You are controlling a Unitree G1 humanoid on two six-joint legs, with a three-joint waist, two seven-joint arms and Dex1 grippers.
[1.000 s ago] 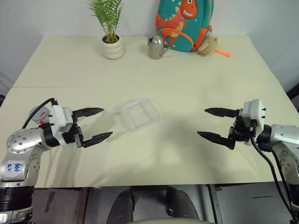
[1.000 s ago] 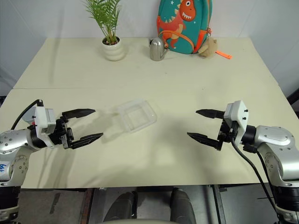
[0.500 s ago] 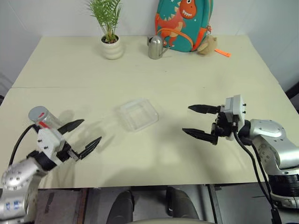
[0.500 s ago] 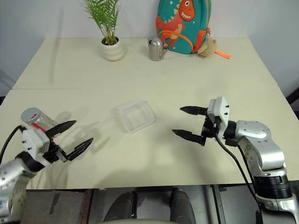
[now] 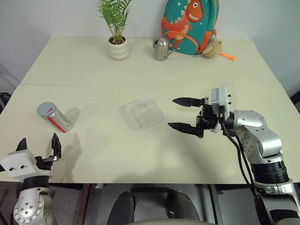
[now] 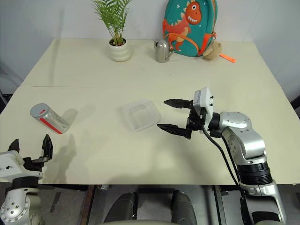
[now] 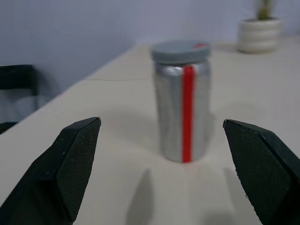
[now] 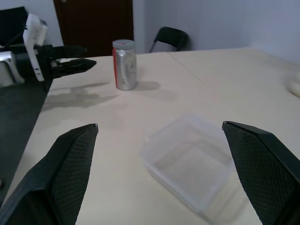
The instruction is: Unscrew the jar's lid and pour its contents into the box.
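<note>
My left gripper (image 5: 38,147) is spread wide, nothing in it, low at the table's (image 5: 187,65) near edge, aimed at the jar (image 5: 55,117), which stands upright between my fingertips (image 7: 75,159) in the wrist view but well apart from them. Lid (image 7: 180,50) on, grey w/ a red mark, red stripe down the jar's side. My right gripper (image 5: 183,114) is wide open too, empty, fingers level, pointing at the box (image 5: 142,113), tips just beside its right edge, not touching. Box is right of the jar, approx. mid-table, clear, empty. Far behind the box: potted plant (image 5: 117,33), watering can (image 5: 161,49), dino backpack (image 5: 190,26).
</note>
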